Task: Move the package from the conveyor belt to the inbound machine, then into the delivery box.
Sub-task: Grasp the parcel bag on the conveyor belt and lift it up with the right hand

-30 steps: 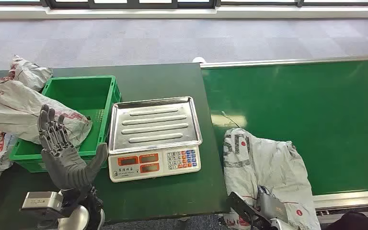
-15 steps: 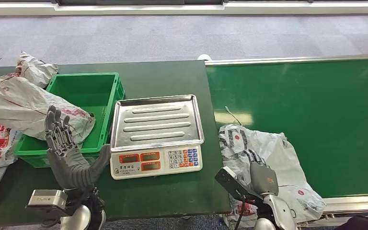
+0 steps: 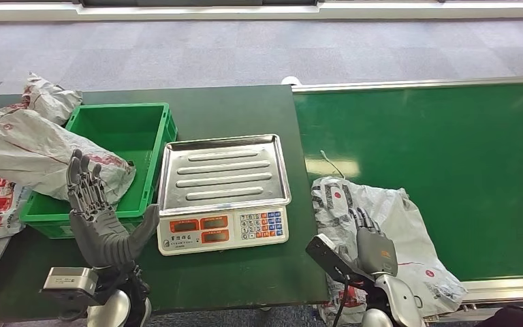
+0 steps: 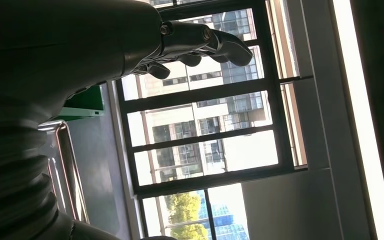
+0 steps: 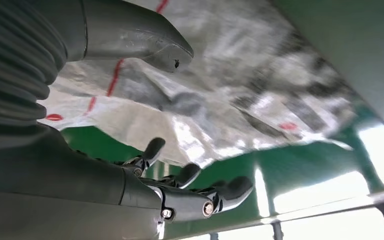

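Package (image 3: 374, 218) lies on the conveyor belt (image 3: 449, 150), at its near corner just beside the scale (image 3: 221, 194), near edge drooping off the belt's front rail. Soft crumpled poly mailer, looks light and limp, likely slick film; will sag and fold when lifted, so best taken by a bunched handful near the middle or scooped from underneath, not by a loose corner. Right hand (image 3: 374, 248) sits over the package's near part with fingers spread, holding nothing. Right wrist view shows what the head view can't: thumb (image 5: 145, 37) against the wrinkled film, fingers (image 5: 200, 192) above the package over the green belt, not yet clenched. Left hand (image 3: 99, 218) is raised just left of the scale, fingers apart, empty; left wrist view confirms nothing in it. Green delivery box (image 3: 119, 133) sits left of the scale, another bag draped on its rim.
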Action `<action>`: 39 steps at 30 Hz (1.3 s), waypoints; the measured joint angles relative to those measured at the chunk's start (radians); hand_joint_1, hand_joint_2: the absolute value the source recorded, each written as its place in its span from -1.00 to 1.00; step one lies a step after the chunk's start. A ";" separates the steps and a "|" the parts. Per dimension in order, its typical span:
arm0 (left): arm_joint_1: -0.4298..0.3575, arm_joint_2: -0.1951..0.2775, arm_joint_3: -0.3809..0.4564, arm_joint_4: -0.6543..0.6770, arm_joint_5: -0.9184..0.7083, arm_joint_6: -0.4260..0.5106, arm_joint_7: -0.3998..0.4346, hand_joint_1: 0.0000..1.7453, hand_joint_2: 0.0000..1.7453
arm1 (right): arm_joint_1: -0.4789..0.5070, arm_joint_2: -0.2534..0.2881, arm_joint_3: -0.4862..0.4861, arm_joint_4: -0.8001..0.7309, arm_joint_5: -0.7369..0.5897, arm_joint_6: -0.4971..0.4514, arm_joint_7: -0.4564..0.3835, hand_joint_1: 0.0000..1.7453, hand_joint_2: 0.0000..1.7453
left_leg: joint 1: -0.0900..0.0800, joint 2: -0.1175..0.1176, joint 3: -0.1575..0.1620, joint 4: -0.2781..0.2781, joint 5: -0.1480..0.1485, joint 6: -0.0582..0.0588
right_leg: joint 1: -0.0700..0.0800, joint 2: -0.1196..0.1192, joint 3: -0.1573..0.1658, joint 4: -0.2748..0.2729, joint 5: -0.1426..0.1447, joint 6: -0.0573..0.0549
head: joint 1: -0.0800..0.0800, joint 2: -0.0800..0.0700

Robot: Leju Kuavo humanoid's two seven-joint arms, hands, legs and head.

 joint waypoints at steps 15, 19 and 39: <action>-0.013 0.074 -0.049 0.082 0.090 0.136 -0.027 -1.00 1.00 | -0.124 -0.010 -0.001 0.446 0.028 -0.009 0.073 -1.00 1.00 | 0.000 0.002 0.000 0.000 0.000 0.000 | 0.000 0.001 -0.001 0.001 0.000 0.000 | 0.000 0.000; -0.009 0.084 -0.069 0.082 0.095 0.147 -0.027 -1.00 1.00 | -0.181 -0.010 -0.001 0.539 0.029 -0.027 0.070 -1.00 1.00 | 0.000 0.002 0.002 0.000 0.000 0.000 | 0.000 0.001 0.000 0.001 0.000 0.000 | 0.000 0.000; -0.010 0.078 -0.072 0.047 0.068 0.103 -0.016 -1.00 1.00 | -0.226 -0.010 0.002 0.583 0.024 -0.017 0.061 1.00 1.00 | -0.001 0.003 0.010 0.000 0.002 0.004 | -0.001 0.000 0.008 0.000 0.001 0.000 | 0.000 0.000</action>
